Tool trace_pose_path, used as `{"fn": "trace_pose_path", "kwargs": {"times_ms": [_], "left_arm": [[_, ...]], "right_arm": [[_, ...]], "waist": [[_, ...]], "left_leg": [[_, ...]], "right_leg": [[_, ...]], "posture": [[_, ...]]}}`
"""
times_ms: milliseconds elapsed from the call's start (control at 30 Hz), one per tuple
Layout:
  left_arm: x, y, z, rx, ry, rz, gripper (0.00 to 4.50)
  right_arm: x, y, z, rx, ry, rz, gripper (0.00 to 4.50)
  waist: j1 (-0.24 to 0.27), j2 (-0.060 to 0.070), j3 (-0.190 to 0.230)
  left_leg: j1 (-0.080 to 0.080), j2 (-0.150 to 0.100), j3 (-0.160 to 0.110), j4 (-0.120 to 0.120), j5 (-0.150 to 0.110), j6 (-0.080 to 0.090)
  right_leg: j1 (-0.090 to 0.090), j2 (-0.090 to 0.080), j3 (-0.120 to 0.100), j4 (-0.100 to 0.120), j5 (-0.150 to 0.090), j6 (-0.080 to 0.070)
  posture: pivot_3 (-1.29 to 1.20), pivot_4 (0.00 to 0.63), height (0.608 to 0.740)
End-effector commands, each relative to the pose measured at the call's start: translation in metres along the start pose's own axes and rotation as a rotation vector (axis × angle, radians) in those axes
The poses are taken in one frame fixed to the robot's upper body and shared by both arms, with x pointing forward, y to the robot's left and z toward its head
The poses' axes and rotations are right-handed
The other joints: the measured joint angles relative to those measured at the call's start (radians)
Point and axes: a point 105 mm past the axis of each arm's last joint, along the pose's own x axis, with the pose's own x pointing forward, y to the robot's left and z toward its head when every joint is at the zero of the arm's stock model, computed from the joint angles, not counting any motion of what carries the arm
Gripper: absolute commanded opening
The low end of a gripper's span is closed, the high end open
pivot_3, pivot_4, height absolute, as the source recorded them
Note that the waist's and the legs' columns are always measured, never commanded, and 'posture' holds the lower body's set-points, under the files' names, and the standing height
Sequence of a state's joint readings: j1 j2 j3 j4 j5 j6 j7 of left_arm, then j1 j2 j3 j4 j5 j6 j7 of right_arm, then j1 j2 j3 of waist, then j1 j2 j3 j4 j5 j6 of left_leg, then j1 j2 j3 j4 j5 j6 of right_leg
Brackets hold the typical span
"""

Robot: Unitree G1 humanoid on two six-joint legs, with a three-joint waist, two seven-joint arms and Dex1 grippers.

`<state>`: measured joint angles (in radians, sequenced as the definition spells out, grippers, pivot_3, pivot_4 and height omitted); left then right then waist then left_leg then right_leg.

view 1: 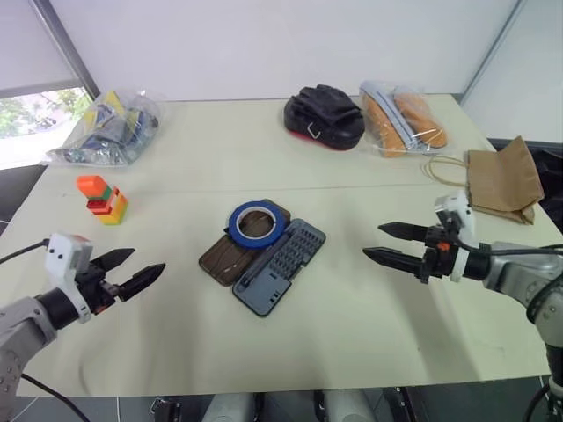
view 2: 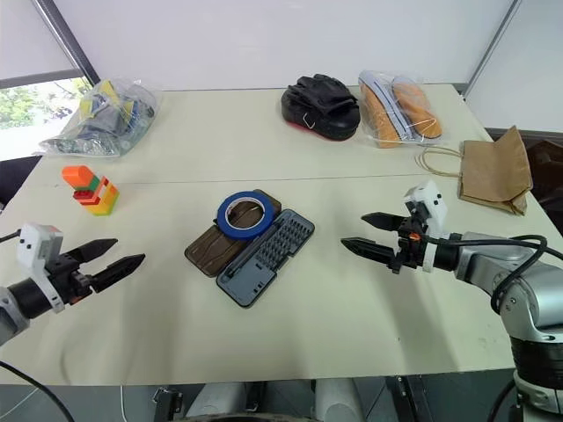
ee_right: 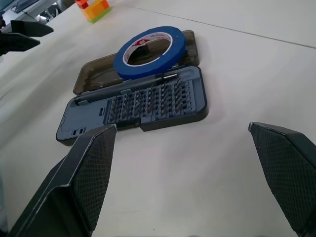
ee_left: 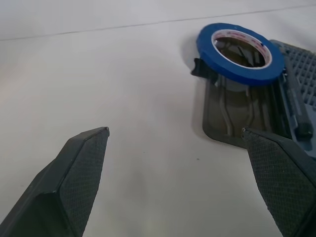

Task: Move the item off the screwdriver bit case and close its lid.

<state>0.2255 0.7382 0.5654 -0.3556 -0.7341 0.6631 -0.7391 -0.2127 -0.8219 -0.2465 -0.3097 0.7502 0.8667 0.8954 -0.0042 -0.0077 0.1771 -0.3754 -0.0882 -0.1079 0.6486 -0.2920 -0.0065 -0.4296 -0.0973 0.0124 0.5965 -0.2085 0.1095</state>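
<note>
Blue tape ring, thin, hollow, rests on smoky translucent lid; both grippers' textured fingers spread, empty.

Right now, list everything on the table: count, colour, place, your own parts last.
tape ring: one, blue, lying on the open case, mostly on the lid
lid: one, smoky brown, open flat, robot's left half of the case
screwdriver bit case: one, grey-blue tray with metal bits, table centre
block stack: one, orange, green, red and yellow, left side
clear bag: one, mixed contents, far left corner
black bundle: one, far centre
clear bag of orange items: one, far right
paper bag: one, brown, right edge
table: one, cream
left end effector: one, black, open, near left
right end effector: one, black, open, near right
</note>
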Motion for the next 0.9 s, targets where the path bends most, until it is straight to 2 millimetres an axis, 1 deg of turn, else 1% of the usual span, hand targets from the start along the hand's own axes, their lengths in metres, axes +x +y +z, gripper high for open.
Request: {"fn": "trace_pose_path", "kwargs": {"times_ms": [33,267,567,733,900], "left_arm": [[-0.004,0.001,0.011,0.031,-0.047,0.022,4.50],[-0.005,0.004,0.010,0.032,-0.074,0.065,4.50],[-0.005,0.006,0.008,0.020,-0.075,0.079,4.50],[-0.004,0.009,0.010,0.025,-0.077,0.083,4.50],[-0.001,0.011,0.011,0.034,-0.075,0.076,4.50]], "right_arm": [[0.000,0.001,0.011,-0.042,-0.033,0.005,4.46],[0.003,-0.003,0.010,-0.042,-0.034,-0.006,4.46],[0.004,-0.007,0.009,-0.050,-0.026,-0.014,4.46],[0.003,-0.008,0.009,-0.057,-0.025,-0.024,4.46],[0.002,-0.011,0.014,-0.076,-0.033,-0.040,4.46]], "waist": [[0.002,0.000,0.000],[0.017,0.000,0.000],[0.017,0.000,0.000],[0.017,0.000,0.000],[0.017,0.000,0.000]], "left_leg": [[0.000,0.000,0.000,0.000,0.000,0.000],[0.000,0.000,0.000,0.000,0.000,0.000],[0.000,0.000,0.000,0.000,0.000,0.000],[0.000,0.000,0.000,0.000,0.000,0.000],[0.000,0.000,0.000,0.000,0.000,0.000]], "right_leg": [[0.000,0.000,0.000,0.000,0.000,0.000],[0.000,0.000,0.000,0.000,0.000,0.000],[0.000,0.000,0.000,0.000,0.000,0.000],[0.000,0.000,0.000,0.000,0.000,0.000],[0.000,0.000,0.000,0.000,0.001,0.001]], "posture": [[0.00,0.150,0.740],[0.00,0.150,0.740],[0.00,0.150,0.740],[0.00,0.150,0.740],[0.00,0.150,0.740]]}}
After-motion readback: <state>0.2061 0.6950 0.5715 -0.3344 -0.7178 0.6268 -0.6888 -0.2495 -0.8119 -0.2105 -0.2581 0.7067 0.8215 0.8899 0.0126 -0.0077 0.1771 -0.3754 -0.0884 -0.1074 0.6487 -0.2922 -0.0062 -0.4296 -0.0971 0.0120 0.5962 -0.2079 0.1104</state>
